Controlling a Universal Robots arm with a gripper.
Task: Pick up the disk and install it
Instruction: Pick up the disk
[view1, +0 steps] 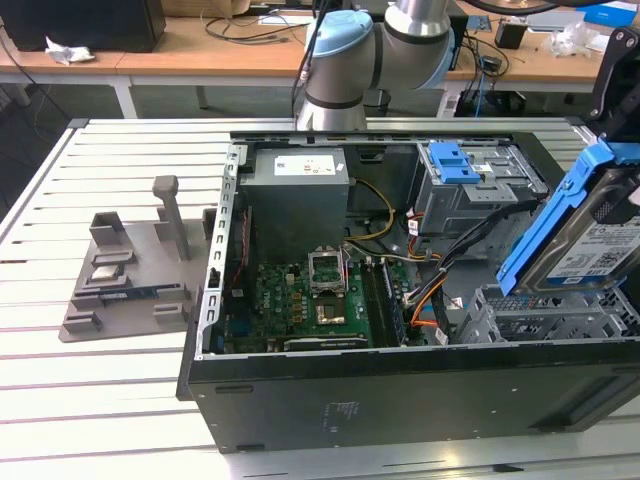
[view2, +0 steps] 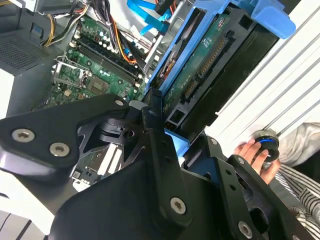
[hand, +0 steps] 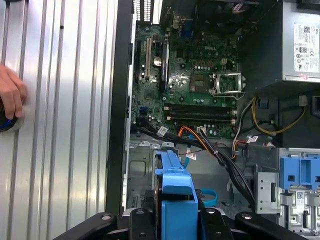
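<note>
The disk (view1: 588, 235), a silver drive with a blue-and-white label in a blue carrier frame, hangs tilted on edge over the open computer case (view1: 400, 390), at the exterior view's right. It is just above the metal drive cage (view1: 540, 318). My gripper (view1: 614, 110) comes down from above and is shut on the disk's upper end. In the second wrist view the black fingers (view2: 152, 125) clamp the blue frame, and the disk (view2: 210, 65) shows its green circuit board. In the first wrist view the carrier's blue edge (hand: 176, 192) stands between the fingers (hand: 145, 220).
Inside the case are the motherboard (view1: 300, 300), a grey power supply box (view1: 298, 190), orange and black cables (view1: 440, 290) and another blue bracket (view1: 450, 160) in the upper bay. A grey fixture (view1: 130, 270) sits on the slatted table. A person's hand (view2: 257, 155) rests on a knob beside the case.
</note>
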